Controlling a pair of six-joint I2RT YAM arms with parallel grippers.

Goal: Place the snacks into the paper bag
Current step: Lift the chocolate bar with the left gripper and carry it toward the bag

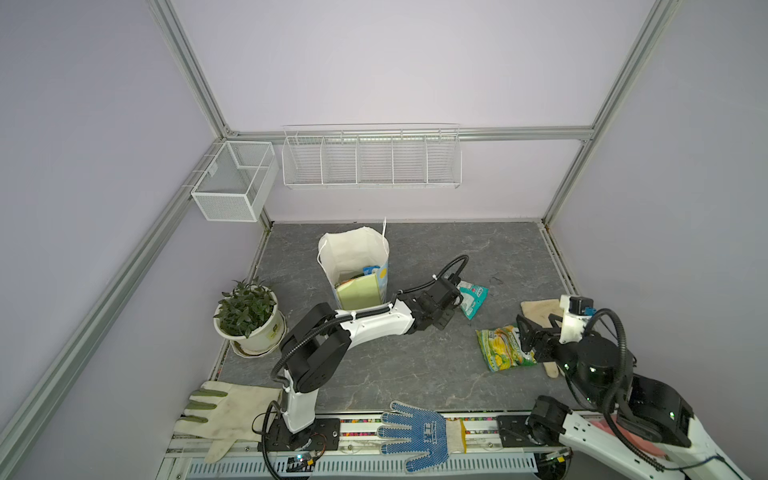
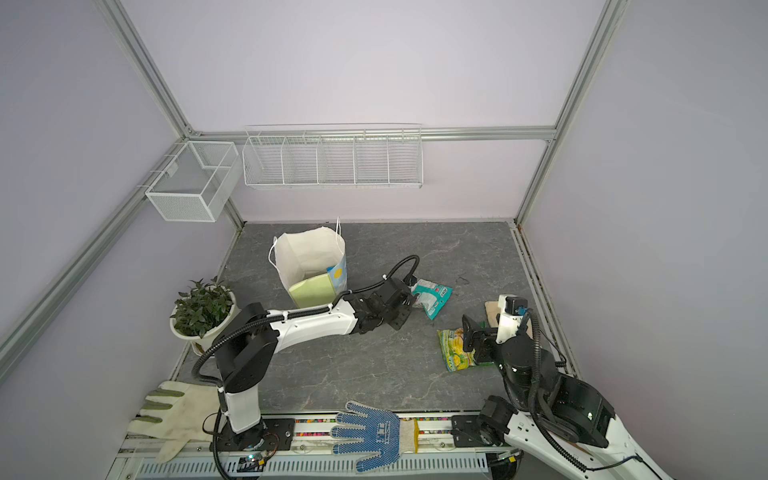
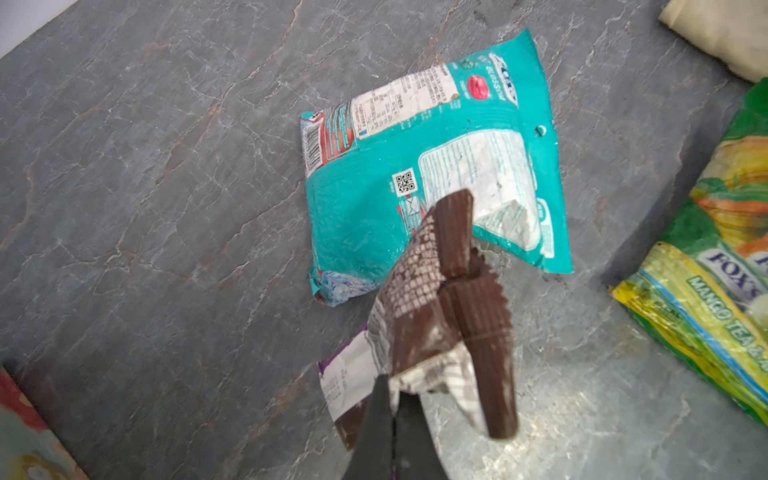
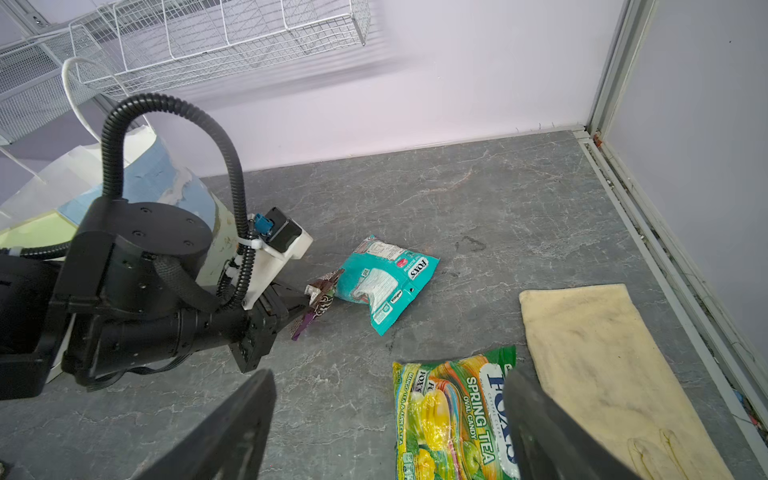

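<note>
Mid-pickup with left gripper [image 3: 395,395] clamped on bar [image 3: 449,299], teal packet [image 3: 374,220] just ahead; needs lifting next, then carrying to bag [image 1: 353,249].

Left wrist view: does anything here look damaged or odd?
The brown bar, pinched in the shut left gripper, is crumpled and folded over, with its wrapper ends bent. The teal packet beyond it lies wrinkled, barcode side up.

Paper bag [image 1: 353,249]: one
Snacks outside it: three: teal packet [image 1: 471,297], yellow-green packet [image 1: 498,349], brown bar [image 3: 453,299]
Snacks inside it: too hidden to count
Cream gloves [image 1: 224,409]: two
Blue dotted glove [image 1: 415,432]: one
Wire baskets [image 1: 372,160]: two
Potted plant [image 1: 245,309]: one
Robot arms [image 1: 374,324]: two
</note>
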